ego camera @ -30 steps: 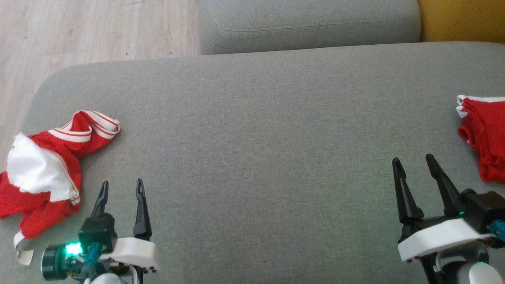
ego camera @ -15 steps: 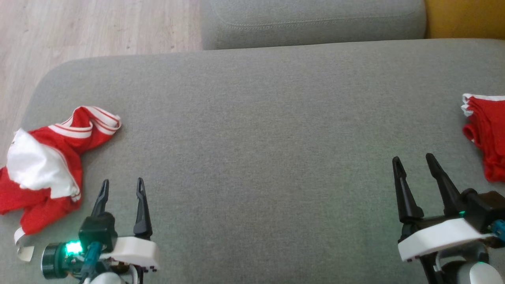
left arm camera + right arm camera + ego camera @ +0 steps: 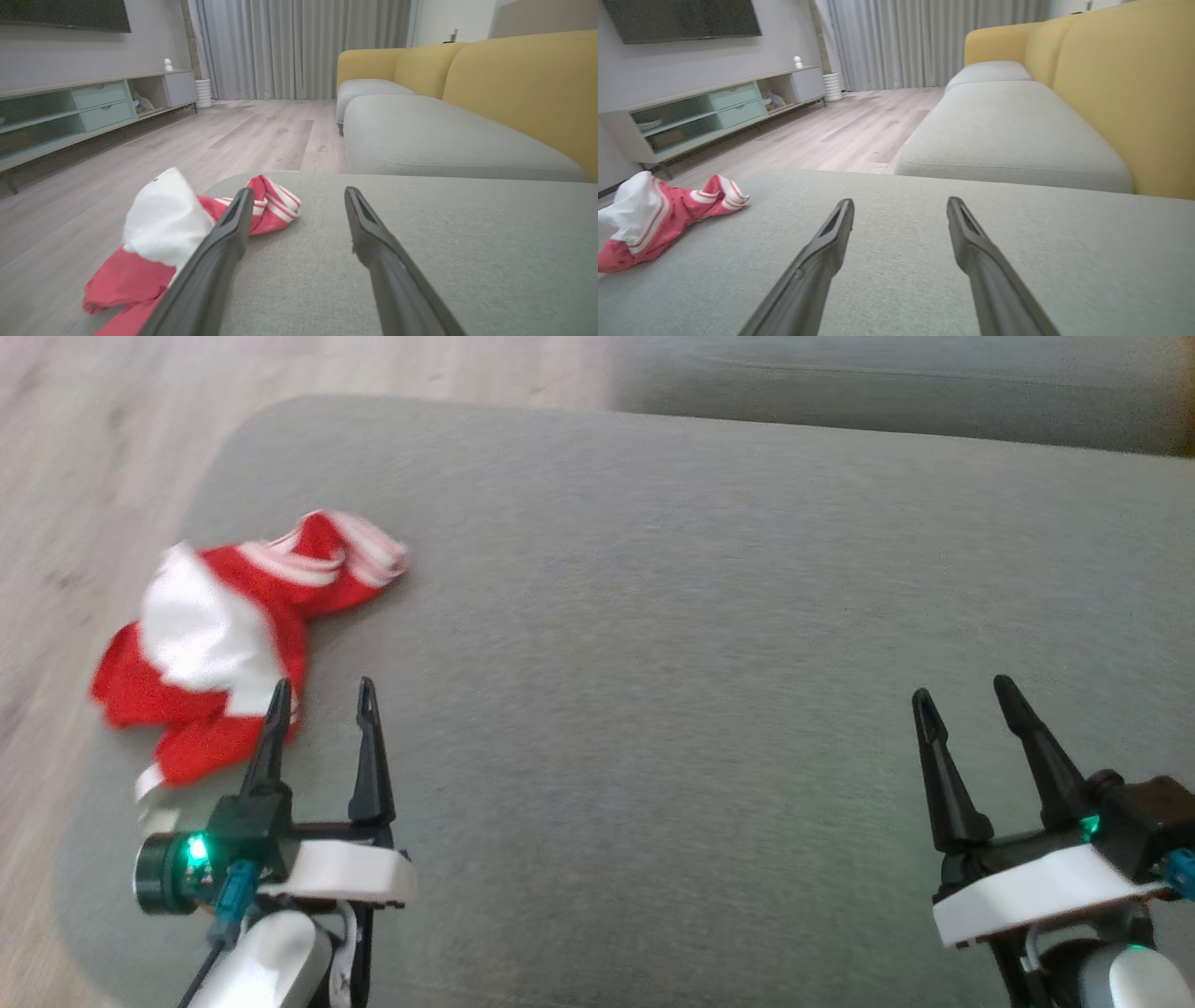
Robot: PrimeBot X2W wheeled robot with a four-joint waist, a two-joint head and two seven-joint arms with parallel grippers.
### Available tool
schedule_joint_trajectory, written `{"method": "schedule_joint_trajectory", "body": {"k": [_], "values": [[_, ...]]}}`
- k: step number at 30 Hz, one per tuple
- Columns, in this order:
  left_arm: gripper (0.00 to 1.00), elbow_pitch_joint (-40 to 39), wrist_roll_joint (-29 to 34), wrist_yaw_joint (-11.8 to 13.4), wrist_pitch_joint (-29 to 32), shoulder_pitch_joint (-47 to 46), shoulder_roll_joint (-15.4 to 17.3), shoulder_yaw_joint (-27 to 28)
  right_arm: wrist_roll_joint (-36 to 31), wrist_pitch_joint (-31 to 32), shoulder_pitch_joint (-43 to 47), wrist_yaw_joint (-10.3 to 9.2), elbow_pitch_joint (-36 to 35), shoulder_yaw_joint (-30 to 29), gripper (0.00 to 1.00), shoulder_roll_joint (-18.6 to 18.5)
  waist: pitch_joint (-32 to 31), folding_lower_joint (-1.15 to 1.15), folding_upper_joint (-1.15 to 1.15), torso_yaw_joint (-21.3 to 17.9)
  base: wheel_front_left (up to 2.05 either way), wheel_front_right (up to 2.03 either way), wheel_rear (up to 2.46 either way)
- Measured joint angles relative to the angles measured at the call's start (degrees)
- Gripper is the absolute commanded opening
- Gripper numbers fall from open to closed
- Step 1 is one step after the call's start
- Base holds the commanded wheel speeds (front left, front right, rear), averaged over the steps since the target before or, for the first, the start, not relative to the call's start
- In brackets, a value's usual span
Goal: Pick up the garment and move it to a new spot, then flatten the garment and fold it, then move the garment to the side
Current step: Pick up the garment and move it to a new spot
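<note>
From the left, I count one garment (image 3: 233,616), red and white, crumpled near the left end of the grey cushion (image 3: 653,616), close to the wooden floor (image 3: 84,448). My left gripper (image 3: 323,683) sits just right of it, its two fingers spread apart and gripping nothing. I cannot tell whether its left finger touches the cloth. Well across the cushion, my right gripper (image 3: 963,689) has its two fingers parted too, holding nothing. A second grey cushion (image 3: 887,383) lies beyond.

Head view steeply down from behind left pincer (image 3: 323,683) and right pincer (image 3: 963,687), wrist views skimming the cushion (image 3: 653,616) ahead of each, all sharing the garment (image 3: 215,625) beyond the left pincer's left side
</note>
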Motion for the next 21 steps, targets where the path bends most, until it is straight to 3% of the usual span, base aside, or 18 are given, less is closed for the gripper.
{"method": "schedule_joint_trajectory", "body": {"k": [11, 17, 21], "values": [[1.0, 2.5, 5.12, -3.93, -0.64, -0.02, -4.67, 8.23, -0.25, 2.49, -3.16, 0.0, -3.55, 1.75, 1.0, -3.49, 2.8, 0.0, 0.0, 11.02, 0.0, 0.0, 0.0], [1.0, 5.66, 6.64, -7.6, -0.65, -0.33, -7.46, 11.9, -0.25, 4.03, -5.4, 0.0, -5.69, 2.08, 1.0, -5.03, 6.02, 0.0, 0.0, 12.48, 0.0, 0.0, 0.0], [1.0, 13.33, 7.03, -11.18, -0.65, -4.74, -9.68, 13.16, -0.24, 5.59, -8.77, 0.0, -7.7, 1.96, 1.0, -7.82, 9.73, 0.0, 0.0, 12.45, 0.0, 0.0, 0.0]]}}
